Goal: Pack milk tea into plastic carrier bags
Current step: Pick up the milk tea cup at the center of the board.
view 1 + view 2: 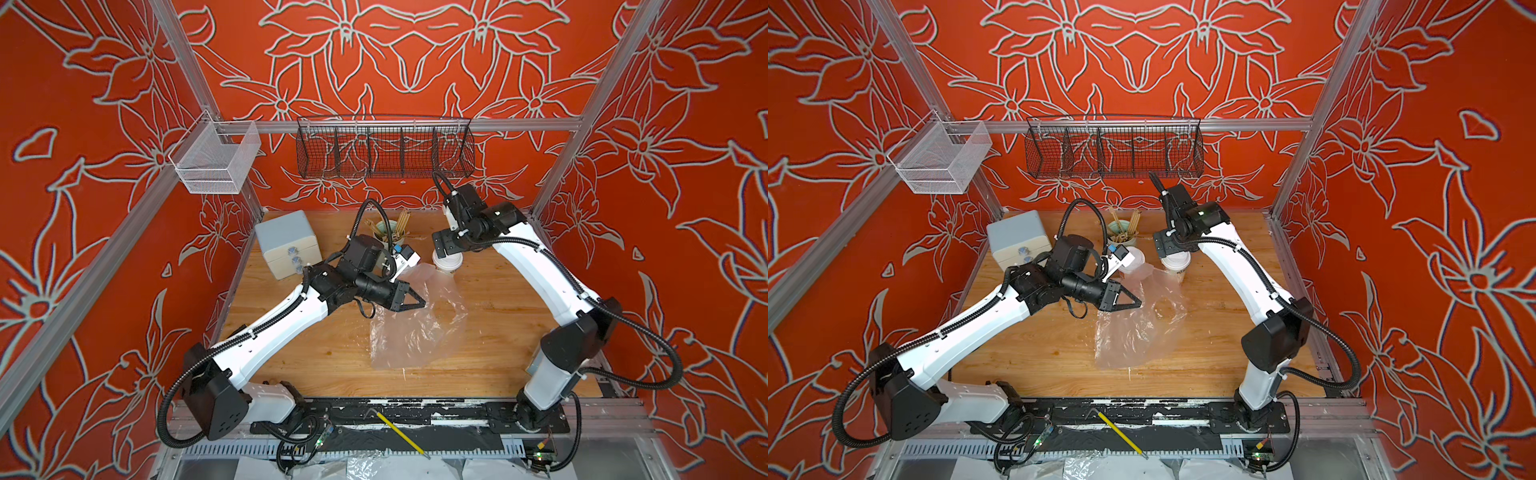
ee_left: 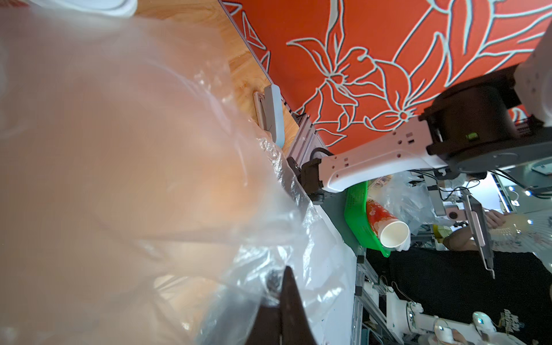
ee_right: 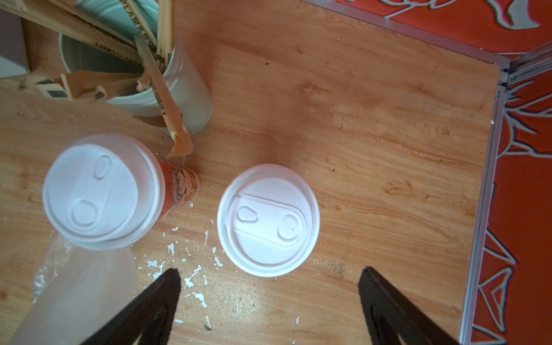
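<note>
- Wooden table [image 1: 498, 340], ringed by red floral walls [image 1: 415, 62].
- Clear plastic bag [image 1: 415, 332] lies crumpled mid-table.
- Left gripper [image 1: 420, 302] is pinched closed on the bag's edge.
- Right gripper [image 3: 270, 271] is spread wide and empty above the cream cup [image 3: 268, 219].
- Red cup [image 3: 179, 185] stands upright beside it, at the bag's far end.

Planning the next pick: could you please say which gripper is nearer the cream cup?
Right: the right gripper hangs open above the cream cup; the left gripper pinches the bag, farther away.
</note>
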Tool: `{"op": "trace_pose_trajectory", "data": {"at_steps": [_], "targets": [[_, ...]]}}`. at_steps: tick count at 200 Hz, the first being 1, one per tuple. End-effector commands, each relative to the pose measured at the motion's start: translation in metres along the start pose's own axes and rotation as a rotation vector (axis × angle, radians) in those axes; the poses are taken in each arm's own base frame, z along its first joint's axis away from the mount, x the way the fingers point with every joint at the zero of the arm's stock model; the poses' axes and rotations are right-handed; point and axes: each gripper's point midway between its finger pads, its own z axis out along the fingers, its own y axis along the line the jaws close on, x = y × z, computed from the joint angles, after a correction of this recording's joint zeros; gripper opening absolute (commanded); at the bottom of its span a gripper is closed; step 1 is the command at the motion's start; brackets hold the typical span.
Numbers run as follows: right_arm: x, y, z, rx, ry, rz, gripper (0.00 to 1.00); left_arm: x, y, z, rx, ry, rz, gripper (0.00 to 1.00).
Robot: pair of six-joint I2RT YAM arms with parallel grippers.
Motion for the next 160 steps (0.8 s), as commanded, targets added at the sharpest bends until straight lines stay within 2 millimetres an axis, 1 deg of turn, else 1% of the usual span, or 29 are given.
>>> {"op": "trace_pose_trajectory", "data": {"at_steps": [1, 27, 58, 91, 120, 160], "targets": [[0.009, -0.005, 0.004, 0.027, 0.082, -0.049, 0.96, 0.004, -0.019, -0.006, 0.088, 0.002, 0.025, 0.0], [0.009, -0.009, 0.012, 0.046, 0.133, -0.057, 0.95, 0.012, -0.014, -0.003, 0.096, 0.018, 0.005, 0.0], [0.014, -0.013, 0.021, 0.04, 0.168, -0.052, 0.95, 0.016, -0.015, -0.004, 0.103, 0.019, 0.005, 0.0], [0.019, -0.011, 0.032, 0.033, 0.205, -0.058, 0.96, 0.019, -0.016, -0.005, 0.114, 0.012, 0.011, 0.0], [0.018, -0.003, 0.039, -0.004, 0.211, -0.053, 0.96, 0.019, -0.016, -0.007, 0.116, 0.002, 0.02, 0.0], [0.019, -0.003, 0.05, -0.009, 0.231, -0.043, 0.94, 0.02, -0.013, -0.005, 0.116, 0.007, 0.015, 0.0]]}}
